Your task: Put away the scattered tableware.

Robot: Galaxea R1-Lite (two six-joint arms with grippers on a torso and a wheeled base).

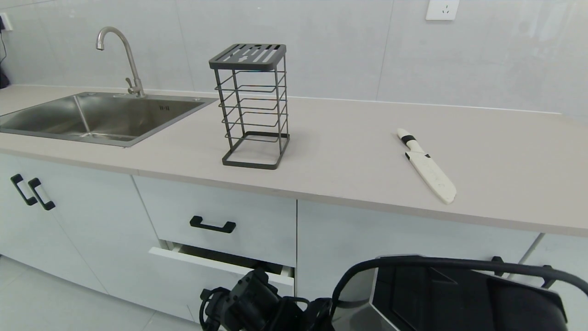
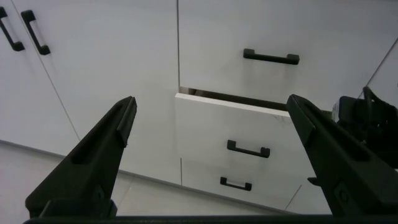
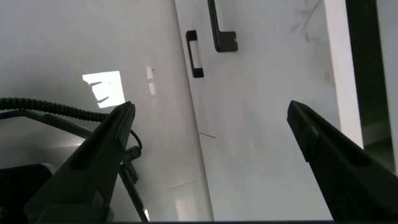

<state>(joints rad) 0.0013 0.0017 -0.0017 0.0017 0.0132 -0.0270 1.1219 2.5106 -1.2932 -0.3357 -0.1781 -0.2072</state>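
On the pale, matte table a knife lies flat well to the right of a black wire rack, its point toward the front edge. Its broad blade is white and speckled, and its white handle carries black bands. The rack is a tall, square cage of thin rods with a slotted plate on top, standing upright between the knife and a brushed-steel sink sunk into the table's left end. A curved metal faucet rises behind the basin, and a white wall socket sits on the smooth grey wall. Below the table the cabinet fronts are flat white with slim black bar handles, and one drawer stands slightly pulled out. The left wrist view faces that ajar drawer head on, with one more handled front beneath it that the head view cuts off; there the left gripper hangs low before the drawers, its dark, wedge-shaped jaws spread wide with nothing between them. The right wrist view shows glossy white drawer fronts with two black handles, close before the right gripper, whose jaws are likewise spread apart and empty.
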